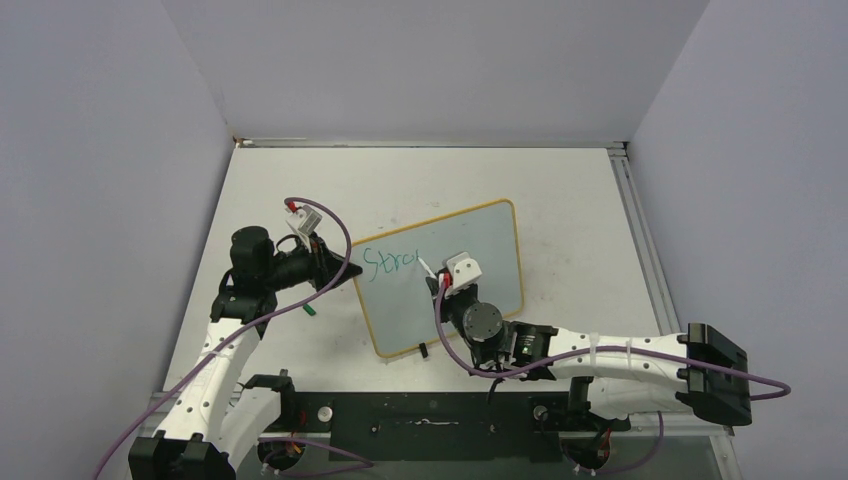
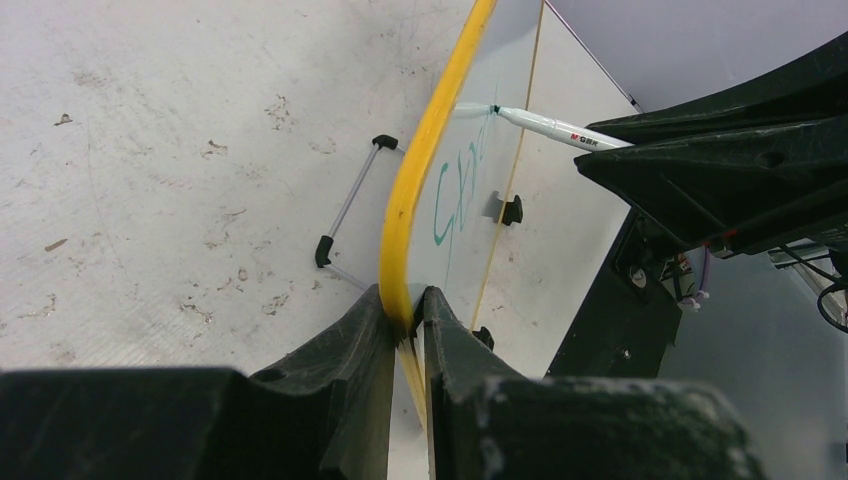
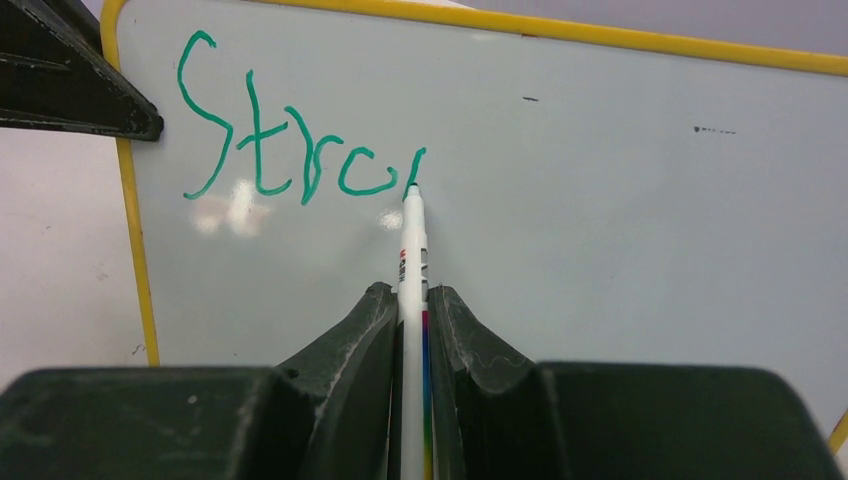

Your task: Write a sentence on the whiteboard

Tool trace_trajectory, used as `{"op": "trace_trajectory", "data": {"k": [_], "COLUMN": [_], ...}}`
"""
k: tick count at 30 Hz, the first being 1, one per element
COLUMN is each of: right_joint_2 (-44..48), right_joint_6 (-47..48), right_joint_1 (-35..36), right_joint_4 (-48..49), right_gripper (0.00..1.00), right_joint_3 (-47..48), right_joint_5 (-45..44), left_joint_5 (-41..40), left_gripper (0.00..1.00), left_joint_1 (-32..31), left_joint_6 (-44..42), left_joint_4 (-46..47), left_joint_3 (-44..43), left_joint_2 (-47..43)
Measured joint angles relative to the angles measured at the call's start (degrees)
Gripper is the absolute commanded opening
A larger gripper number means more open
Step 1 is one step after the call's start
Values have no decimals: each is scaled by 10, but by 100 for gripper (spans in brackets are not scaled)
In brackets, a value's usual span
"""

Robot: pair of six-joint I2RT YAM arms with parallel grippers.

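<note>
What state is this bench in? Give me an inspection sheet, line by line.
Surface: white table, scuffed and speckled.
Job's things: whiteboard tilted up off the table; sentence in green reads only "Stro" plus a part stroke; marker tip on the board.
Clutter: one small green piece on the table by the left arm, perhaps a cap.
Grippers: left gripper shut on the whiteboard's yellow frame; right gripper shut on the marker.
Cables: purple cables loop off both arms.
Surroundings: plain pale walls on three sides.

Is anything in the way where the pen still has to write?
Nothing visible. The white marker in the right gripper touches the yellow-framed whiteboard just after the green lettering; the surface beyond is bare but for tiny specks.
</note>
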State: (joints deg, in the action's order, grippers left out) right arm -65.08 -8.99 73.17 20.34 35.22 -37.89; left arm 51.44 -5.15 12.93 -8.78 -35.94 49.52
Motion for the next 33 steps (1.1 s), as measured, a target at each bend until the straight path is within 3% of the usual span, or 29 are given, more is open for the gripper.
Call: {"op": "trace_trajectory", "data": {"k": [33], "right_joint_2": [0], "right_joint_6": [-13], "right_joint_1": [-15], "right_joint_4": [15], "right_gripper": [5], "right_joint_3": [0], "right_joint_5": [-14], "left_joint_5": [-2], "left_gripper": [0], "left_joint_1": [0], "left_joint_6": [0], "left_joint_4": [0], "left_joint_3": [0], "left_joint_2": [0]}}
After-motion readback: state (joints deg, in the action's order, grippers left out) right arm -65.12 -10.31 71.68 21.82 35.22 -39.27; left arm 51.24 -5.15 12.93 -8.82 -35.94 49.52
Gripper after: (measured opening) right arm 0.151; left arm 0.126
